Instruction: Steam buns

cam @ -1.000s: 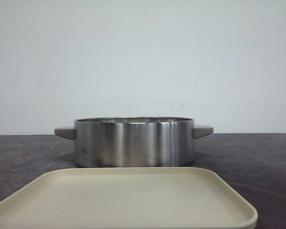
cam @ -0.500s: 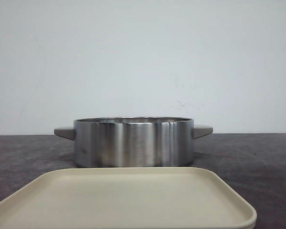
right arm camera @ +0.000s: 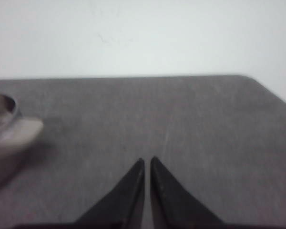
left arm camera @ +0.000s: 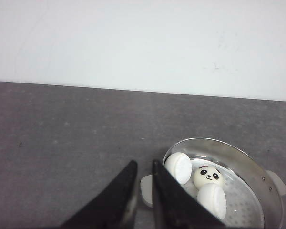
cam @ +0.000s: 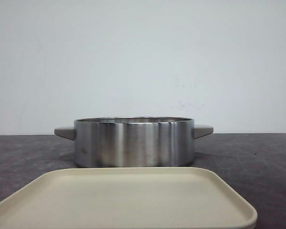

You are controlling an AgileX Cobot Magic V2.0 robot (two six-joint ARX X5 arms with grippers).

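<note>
Steel pot (left arm camera: 229, 186) holds three visible buns (left arm camera: 209, 176).
Beige tray (cam: 124, 200) bare (front view); left fingers (left arm camera: 142, 183) and right fingers (right arm camera: 147, 167) nearly closed, gripping nothing.

Left gripper (left arm camera: 143, 164) and right gripper (right arm camera: 147, 161) nearly closed, empty.

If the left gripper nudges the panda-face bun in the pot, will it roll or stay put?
The panda-face bun is a smooth dome, so it would probably rock or slide. Two plain white buns touch or nearly touch it, likely limiting travel. The steel pot wall should contain it.
</note>
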